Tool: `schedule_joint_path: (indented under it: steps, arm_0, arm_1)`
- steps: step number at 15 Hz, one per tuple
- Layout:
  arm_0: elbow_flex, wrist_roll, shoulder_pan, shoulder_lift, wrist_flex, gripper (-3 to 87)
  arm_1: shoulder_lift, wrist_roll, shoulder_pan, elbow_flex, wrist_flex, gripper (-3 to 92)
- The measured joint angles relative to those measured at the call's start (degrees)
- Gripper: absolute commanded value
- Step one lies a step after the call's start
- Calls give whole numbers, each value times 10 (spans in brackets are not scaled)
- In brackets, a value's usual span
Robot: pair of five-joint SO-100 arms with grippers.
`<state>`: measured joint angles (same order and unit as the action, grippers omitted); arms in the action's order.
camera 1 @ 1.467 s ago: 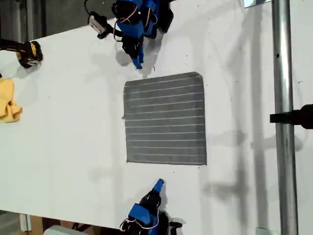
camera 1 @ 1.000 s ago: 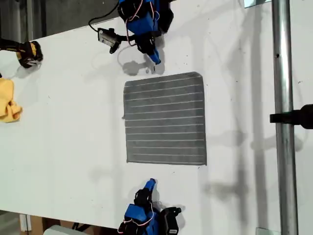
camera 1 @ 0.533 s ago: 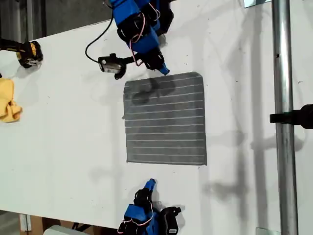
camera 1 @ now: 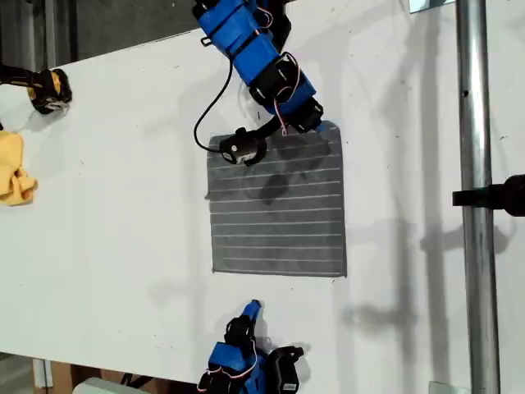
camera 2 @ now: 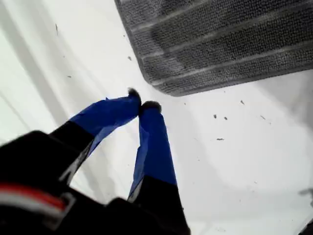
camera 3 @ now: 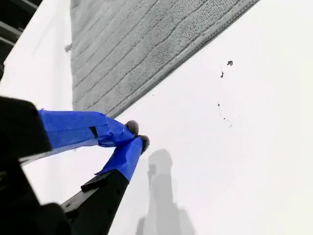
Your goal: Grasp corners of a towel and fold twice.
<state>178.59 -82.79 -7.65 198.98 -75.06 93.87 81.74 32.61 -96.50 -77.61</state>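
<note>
Swung over since a moment ago to the 1 o'clock corner (camera 2: pixel 161 83) of the towel (camera 1: pixel 279 213) in the exterior view: my first gripper (camera 2: pixel 142 100), fingers clenched tip to tip on nothing, just off that rounded corner over bare counter (camera 1: pixel 115 213). Nearest in the exterior view, at the towel's 6 o'clock and apart from its edge: my second gripper (camera 3: pixel 137 136), unmoved, fingers likewise clenched and empty. Beyond it, spread flat and unfolded mid-counter, the grey striped towel.
</note>
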Motion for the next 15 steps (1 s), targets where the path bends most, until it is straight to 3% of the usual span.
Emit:
schedule_joint_path:
  steps: [5, 9, 11, 12, 13, 15]
  arm_0:
    - [0, -12, 6, 0, 0, 6]
    - [0, -31, 25, 0, 0, 75]
    - [0, -46, 34, 0, 0, 70]
    - [0, -52, 39, 0, 0, 62]
    - [0, -62, 42, 0, -2, 34]
    - [-21, -88, 50, 0, -21, -4]
  arm_1:
    - [-53, 0, 5, 48, -40, 371]
    - [-158, 9, -9, -14, 16, 356]
    - [-199, 15, -19, -53, 65, 284]
    - [-197, 14, -23, -64, 94, 108]
    - [-195, 22, -24, -65, 111, 35]
    - [-185, 46, -23, -73, 120, -1]
